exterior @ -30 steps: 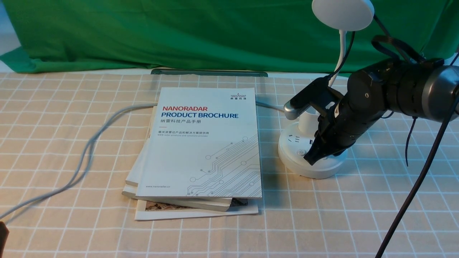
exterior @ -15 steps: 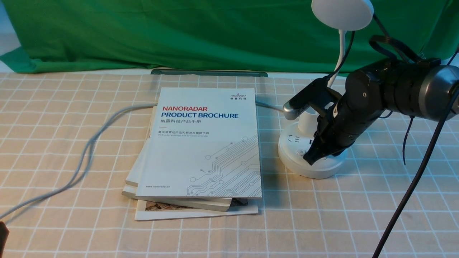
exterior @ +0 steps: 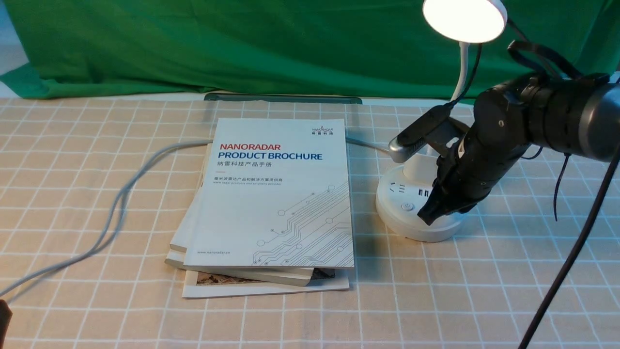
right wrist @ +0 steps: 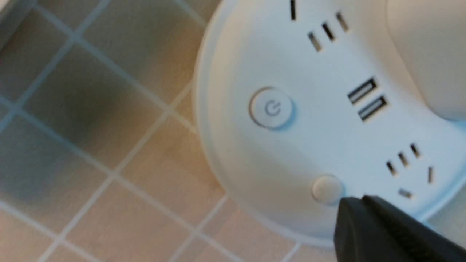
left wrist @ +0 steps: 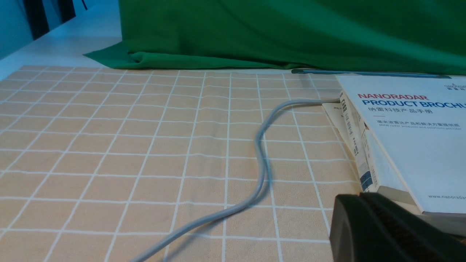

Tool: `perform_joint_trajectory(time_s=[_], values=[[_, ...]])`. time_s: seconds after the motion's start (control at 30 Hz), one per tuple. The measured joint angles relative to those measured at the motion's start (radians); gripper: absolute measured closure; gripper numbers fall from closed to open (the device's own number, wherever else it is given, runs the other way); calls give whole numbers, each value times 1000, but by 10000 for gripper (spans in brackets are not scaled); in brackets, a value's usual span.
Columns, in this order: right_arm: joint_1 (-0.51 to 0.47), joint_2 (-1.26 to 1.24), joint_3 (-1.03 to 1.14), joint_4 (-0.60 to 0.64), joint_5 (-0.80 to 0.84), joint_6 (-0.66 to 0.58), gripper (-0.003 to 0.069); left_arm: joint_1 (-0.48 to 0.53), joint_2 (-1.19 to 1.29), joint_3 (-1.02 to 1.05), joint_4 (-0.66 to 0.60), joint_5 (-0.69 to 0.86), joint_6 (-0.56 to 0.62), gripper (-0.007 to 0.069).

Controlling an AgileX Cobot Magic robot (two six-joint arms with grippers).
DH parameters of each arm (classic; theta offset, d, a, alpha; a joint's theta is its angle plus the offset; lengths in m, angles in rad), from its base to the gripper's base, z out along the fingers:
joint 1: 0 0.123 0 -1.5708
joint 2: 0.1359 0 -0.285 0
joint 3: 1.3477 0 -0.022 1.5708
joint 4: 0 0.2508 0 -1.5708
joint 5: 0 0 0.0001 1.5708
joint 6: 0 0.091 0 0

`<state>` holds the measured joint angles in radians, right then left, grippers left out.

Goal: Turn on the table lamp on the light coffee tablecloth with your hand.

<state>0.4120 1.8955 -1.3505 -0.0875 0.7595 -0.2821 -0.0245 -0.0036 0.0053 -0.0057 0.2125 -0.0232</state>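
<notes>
Right gripper (exterior: 426, 216), jaws pressed together and empty, tip just beside the small button (right wrist: 327, 188) on the base of the table lamp (exterior: 404, 213), standing lit at frame right on the light coffee tablecloth (exterior: 484, 291); press apparently done, next move: a clean lift away.

smooth plastic table lamp (exterior: 402, 219), matt woven tablecloth (exterior: 484, 291), paper brochure (exterior: 276, 194)

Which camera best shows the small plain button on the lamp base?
The right wrist view: the small plain button sits close up, just beside the right claw tip. The front view shows the lamp base but not that button clearly. The left wrist view misses the base.
</notes>
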Motion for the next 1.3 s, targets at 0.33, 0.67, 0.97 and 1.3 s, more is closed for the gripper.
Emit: perform_joint_trajectory(time_s=[0.33, 0.67, 0.97, 1.3], values=[[0, -265, 145, 6, 60, 49, 625, 0, 0, 0, 0, 0, 0, 603], [36, -832, 516, 11, -96, 229, 622, 0, 0, 0, 0, 0, 0, 603], [36, -1323, 676, 10, -264, 259, 606, 0, 0, 0, 0, 0, 0, 603], [36, -1498, 753, 8, -326, 137, 578, 0, 0, 0, 0, 0, 0, 603]])
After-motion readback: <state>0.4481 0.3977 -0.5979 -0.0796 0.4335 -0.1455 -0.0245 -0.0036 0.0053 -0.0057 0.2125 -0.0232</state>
